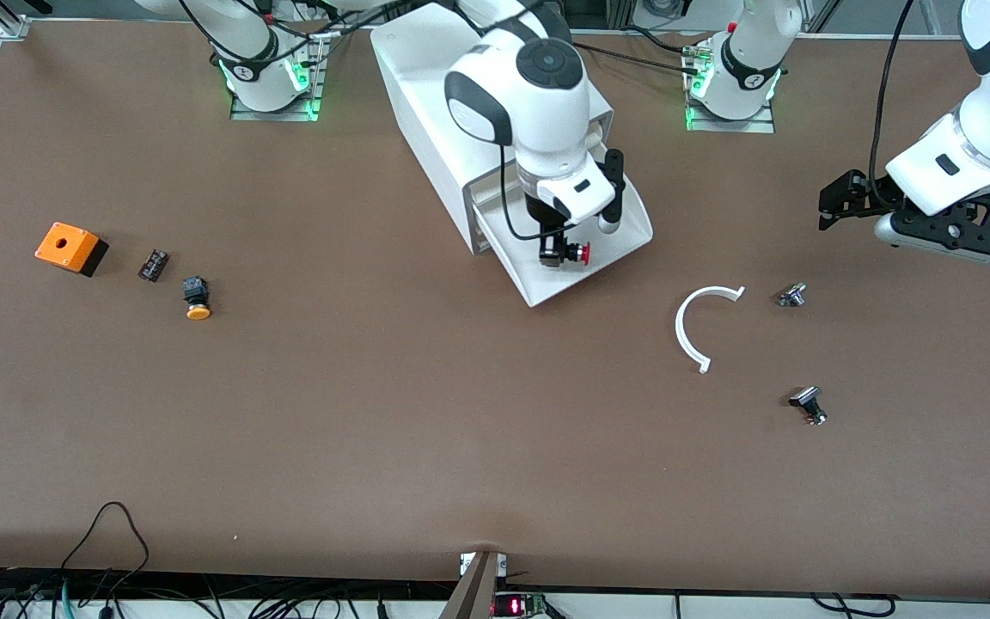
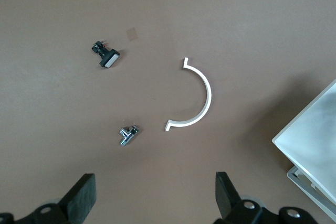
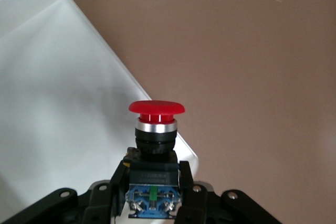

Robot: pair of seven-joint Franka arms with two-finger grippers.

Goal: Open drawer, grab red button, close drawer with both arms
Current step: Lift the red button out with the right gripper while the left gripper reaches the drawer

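Small black-and-chrome part lies nearest camera | red-capped push-button on black blocky body: over open white plastic tray drawer, right gripper jaws clamped on body; likely rigid, light, grip body not cap | left gripper waits apart, jaws wide | drawer interior partly hidden by arm.
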